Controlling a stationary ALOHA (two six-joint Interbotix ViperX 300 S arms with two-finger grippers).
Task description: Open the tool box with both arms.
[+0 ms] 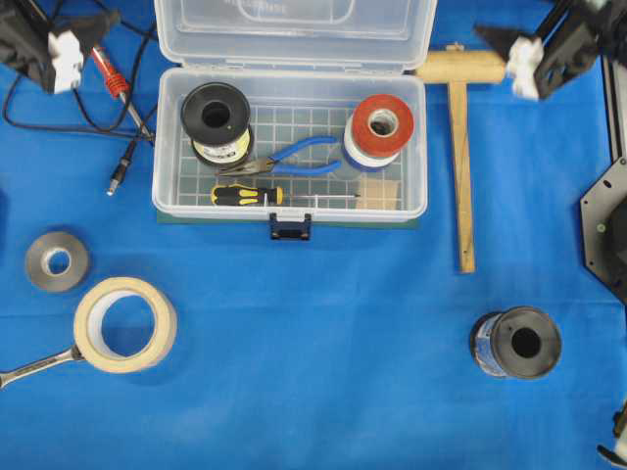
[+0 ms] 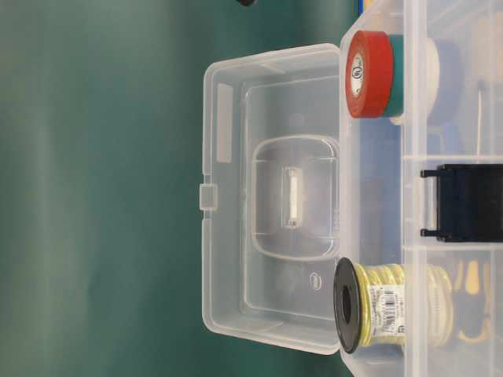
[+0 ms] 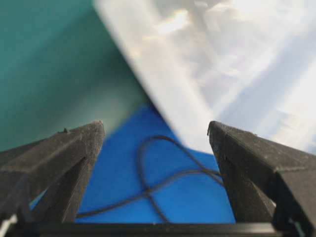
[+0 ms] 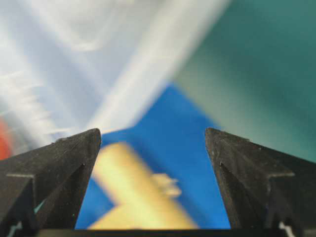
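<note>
The tool box stands open at the back middle, its clear lid swung back and its dark blue latch hanging at the front. Inside lie a wire spool, red tape rolls, blue pliers and a screwdriver. My left gripper is open and empty, left of the lid; its wrist view shows the lid's edge ahead. My right gripper is open and empty, right of the lid, and in its wrist view hangs above the mallet. The table-level view shows the raised lid.
A wooden mallet lies right of the box. A red-handled tool and black cable lie at the left. Grey tape, masking tape, a wrench and a black spool lie in front.
</note>
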